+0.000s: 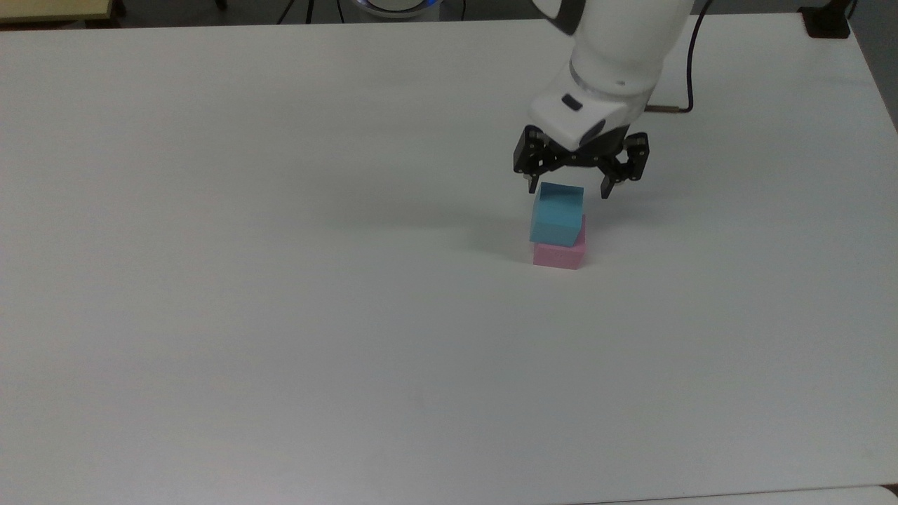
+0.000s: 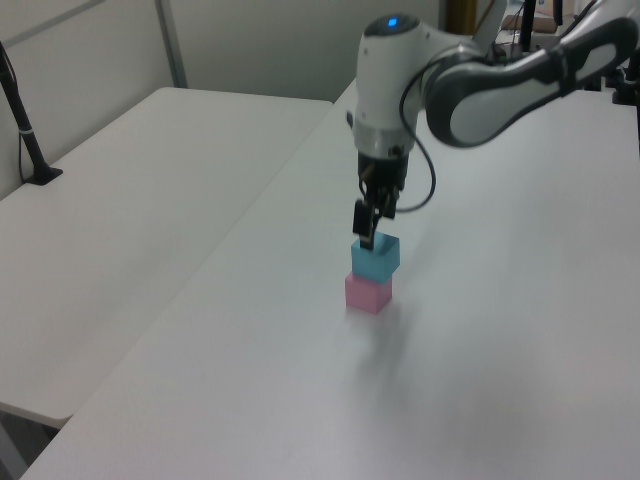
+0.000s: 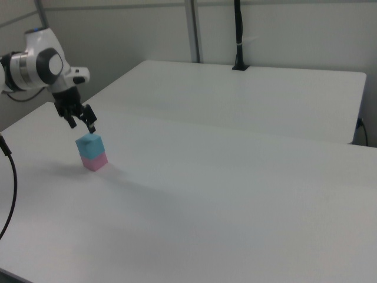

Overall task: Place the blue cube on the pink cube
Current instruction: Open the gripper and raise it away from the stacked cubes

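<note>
While the blue cube (image 1: 558, 214) tops the pink cube (image 1: 559, 255), the end effector (image 1: 570, 188) hovers spread.

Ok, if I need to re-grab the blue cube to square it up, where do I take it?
From straight above, fingers on two opposite side faces of the blue cube. It sits on the pink cube, top face open, and the open gripper already hangs just over it.

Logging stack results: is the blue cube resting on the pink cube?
Yes. The blue cube sits on the pink cube; the open gripper is above it, fingers apart.
</note>
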You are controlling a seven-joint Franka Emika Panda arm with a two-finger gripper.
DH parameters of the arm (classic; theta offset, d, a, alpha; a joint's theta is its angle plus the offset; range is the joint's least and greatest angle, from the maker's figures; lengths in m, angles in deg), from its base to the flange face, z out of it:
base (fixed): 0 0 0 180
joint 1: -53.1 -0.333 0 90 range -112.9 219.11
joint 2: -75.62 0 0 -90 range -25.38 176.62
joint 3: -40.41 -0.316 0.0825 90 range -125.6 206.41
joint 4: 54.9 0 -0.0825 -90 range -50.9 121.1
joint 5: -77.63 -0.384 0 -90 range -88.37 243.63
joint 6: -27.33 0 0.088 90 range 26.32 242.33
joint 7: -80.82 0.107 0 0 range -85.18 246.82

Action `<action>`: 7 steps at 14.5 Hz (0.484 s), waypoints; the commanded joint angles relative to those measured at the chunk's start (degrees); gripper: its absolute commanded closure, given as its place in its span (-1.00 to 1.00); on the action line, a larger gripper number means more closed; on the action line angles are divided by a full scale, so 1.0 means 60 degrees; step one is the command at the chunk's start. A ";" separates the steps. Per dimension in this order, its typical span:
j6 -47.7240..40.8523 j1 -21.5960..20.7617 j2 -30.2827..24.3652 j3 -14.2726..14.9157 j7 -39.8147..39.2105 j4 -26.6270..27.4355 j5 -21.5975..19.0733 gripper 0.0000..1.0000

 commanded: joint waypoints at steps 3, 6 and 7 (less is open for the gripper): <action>-0.1793 0.0776 -0.2140 0.0037 -0.1217 0.0405 -0.0010 -1.00; -0.2983 0.1816 -0.3036 0.0008 -0.3003 0.0493 -0.0432 -1.00; -0.3363 0.2327 -0.3372 0.0022 -0.3748 0.0537 -0.1044 -1.00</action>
